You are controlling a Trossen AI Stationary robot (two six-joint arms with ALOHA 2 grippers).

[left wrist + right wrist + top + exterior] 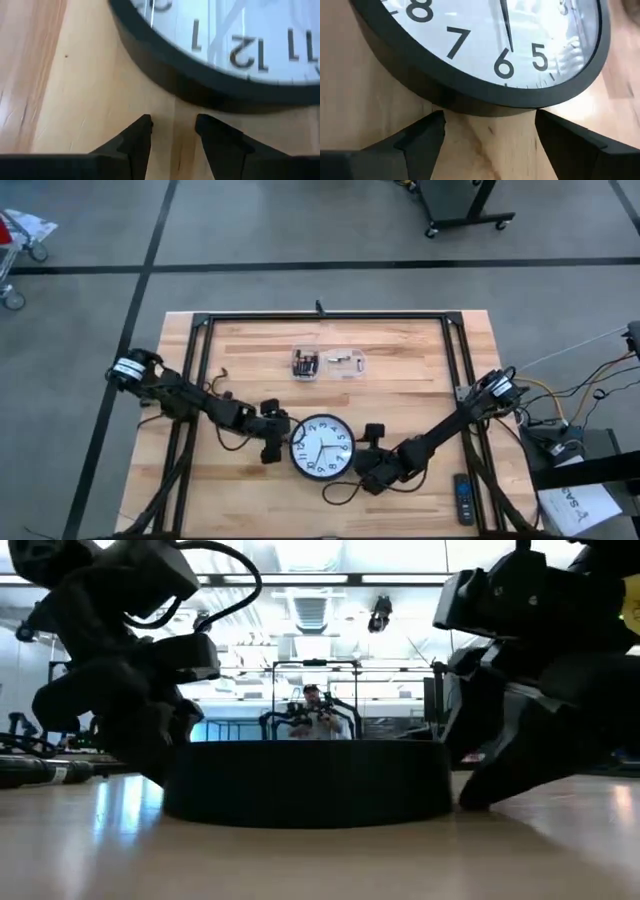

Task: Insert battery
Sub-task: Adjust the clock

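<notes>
A round wall clock (322, 447) with a black rim and a white dial lies face up near the table's front middle. In the low view it shows as a dark disc (305, 782) flat on the wood. My left gripper (281, 442) stands open at the clock's left rim. In the left wrist view its fingertips (172, 127) are a little short of the rim (200, 82) by the 12. My right gripper (362, 461) stands wide open at the clock's right rim. Its fingertips (490, 125) are close before the rim (470, 95) below the 6. A battery shows in a clear box (305, 365).
Two small clear boxes (346, 363) lie side by side toward the table's far middle. A black remote-like device (462, 498) lies at the front right corner. A black metal frame (320, 317) runs round the table. Bare wood lies between the boxes and the clock.
</notes>
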